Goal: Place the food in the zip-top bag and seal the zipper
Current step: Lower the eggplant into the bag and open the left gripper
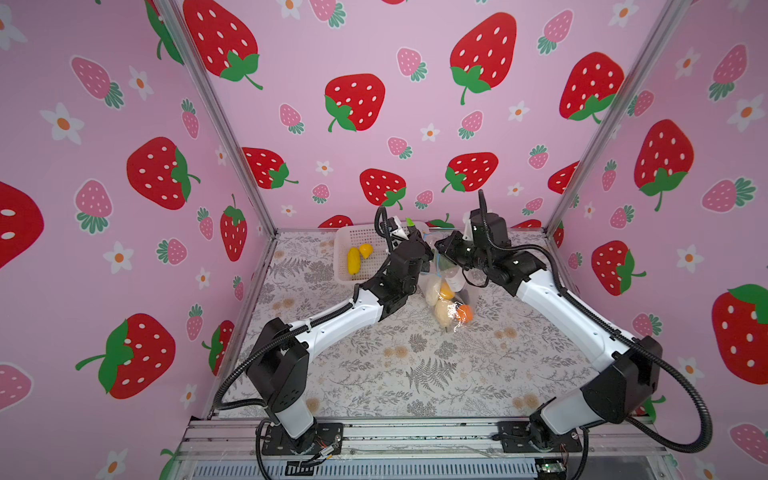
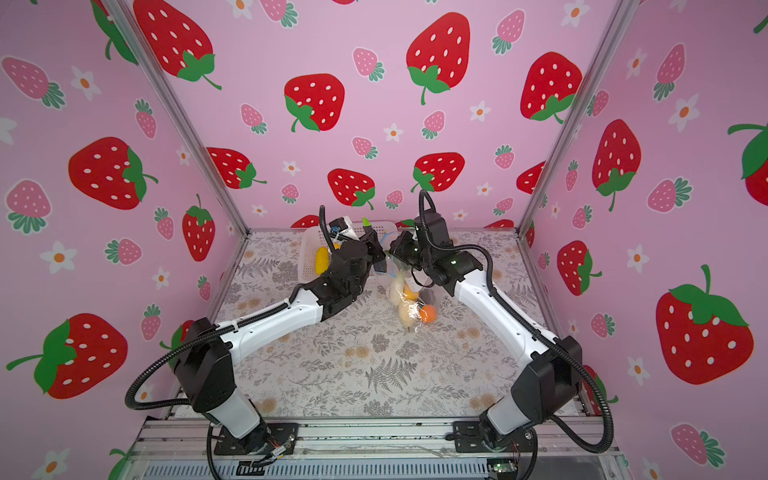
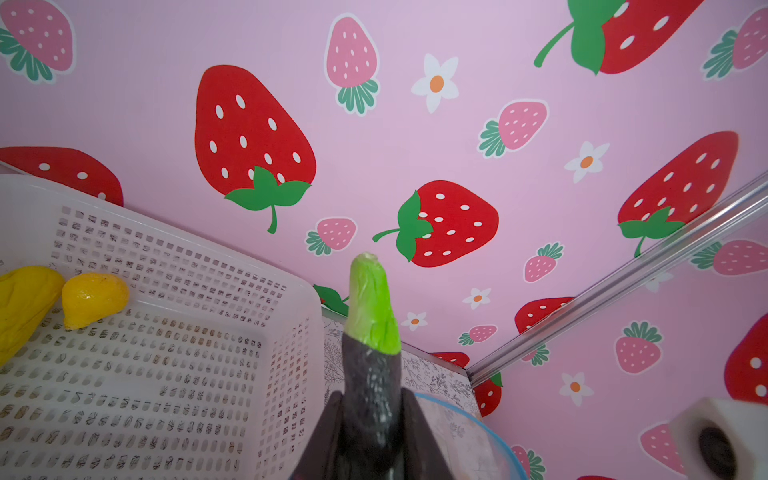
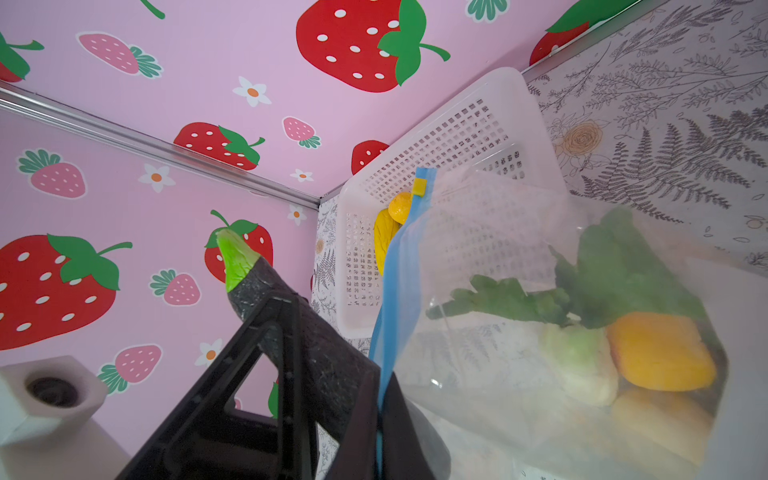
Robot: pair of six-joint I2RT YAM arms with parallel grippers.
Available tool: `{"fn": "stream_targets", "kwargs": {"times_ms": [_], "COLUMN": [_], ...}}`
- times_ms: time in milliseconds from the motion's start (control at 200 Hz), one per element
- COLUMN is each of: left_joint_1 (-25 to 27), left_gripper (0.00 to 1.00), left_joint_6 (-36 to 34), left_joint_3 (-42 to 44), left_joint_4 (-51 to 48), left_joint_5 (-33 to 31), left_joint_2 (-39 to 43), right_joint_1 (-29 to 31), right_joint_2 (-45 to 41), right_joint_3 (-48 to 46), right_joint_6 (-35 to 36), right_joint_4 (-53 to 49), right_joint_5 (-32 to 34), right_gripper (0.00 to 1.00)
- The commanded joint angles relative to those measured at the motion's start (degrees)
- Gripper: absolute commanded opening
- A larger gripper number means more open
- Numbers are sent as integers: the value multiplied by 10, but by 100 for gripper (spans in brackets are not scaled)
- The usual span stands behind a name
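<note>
We see the L pincer (image 3: 370, 419) clamped narrow on a toy eggplant (image 3: 371, 357): dark body btw the fingers, green stem end sticking out past them. It hangs above the counter (image 1: 415, 365), just beside the white basket (image 1: 337, 257) and near the bag's mouth. The R pincer (image 4: 380, 419) is pinched tight on the zipper (image 4: 399, 270). That light-blue strip runs up from its jaws, w/ the yellow slider (image 4: 419, 187) near the far end. The zip-top bag (image 1: 446, 299) hangs from that grip, btw the two arms. We can't tell whether its lower end touches the counter. Inside it are a radish (image 4: 577, 357) w/ green leaves and a yellow-orange piece (image 4: 660, 353). Both top views also show an orange ball (image 1: 465, 313) next to a beige piece (image 1: 441, 309). In the basket lie a long yellow piece (image 1: 353, 261) and a round yellow one (image 1: 366, 250), side by side.
</note>
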State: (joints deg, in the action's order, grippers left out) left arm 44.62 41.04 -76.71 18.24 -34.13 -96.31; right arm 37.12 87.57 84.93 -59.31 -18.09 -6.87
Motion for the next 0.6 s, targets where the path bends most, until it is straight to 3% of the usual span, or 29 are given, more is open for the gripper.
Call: {"fn": "stream_targets", "kwargs": {"times_ms": [0,35,75,165,595], "left_joint_1": [3,4,4,4,4], "left_gripper": [4,5,14,22,37], "left_joint_6": [5,4,2,-4,-3], "left_joint_3": [-3,-3,-3,-5,-16], "left_joint_4": [18,17,17,17,11], "left_joint_5": [-26,-28,-29,-30,-33], "left_joint_2": [-3,-3,-3,-4,-17], "right_joint_1": [3,3,3,3,2], "right_joint_2": [-2,-1,0,1,7], "right_joint_3": [22,25,28,28,31], "right_joint_6": [-5,-4,-4,-4,1], "right_joint_4": [7,5,5,6,7], "right_joint_5": [6,6,8,7,4], "right_gripper": [7,7,7,7,8]}}
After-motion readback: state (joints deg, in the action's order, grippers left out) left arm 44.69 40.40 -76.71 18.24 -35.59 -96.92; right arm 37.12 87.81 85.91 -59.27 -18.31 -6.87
